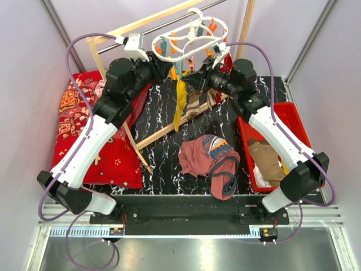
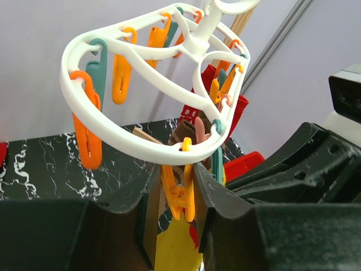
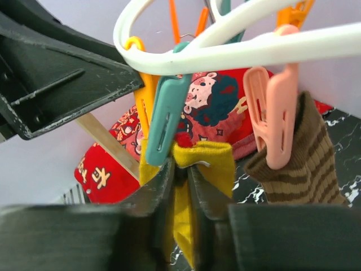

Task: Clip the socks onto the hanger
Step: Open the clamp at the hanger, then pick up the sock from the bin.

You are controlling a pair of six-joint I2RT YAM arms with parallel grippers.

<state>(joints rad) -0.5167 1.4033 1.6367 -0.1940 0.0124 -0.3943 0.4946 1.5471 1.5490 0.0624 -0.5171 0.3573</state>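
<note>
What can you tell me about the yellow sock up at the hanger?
The mustard yellow sock is soft knit, hanging limp below the white hanger. Its top edge sits at a teal peg and an orange peg. The right gripper pinches it just under them; the left gripper closes around the orange peg. A brown striped sock hangs beside it.

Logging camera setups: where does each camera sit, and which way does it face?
Top external: above and behind the bases, looking down on the table; left arm and right arm show.
Left wrist: looks across and slightly down at the hanger; left gripper pinches an orange peg.
Right wrist: looks across and slightly down at the hanger's rim and pegs; right gripper holds the yellow sock.
Both wrist views share hanger and yellow sock.
</note>
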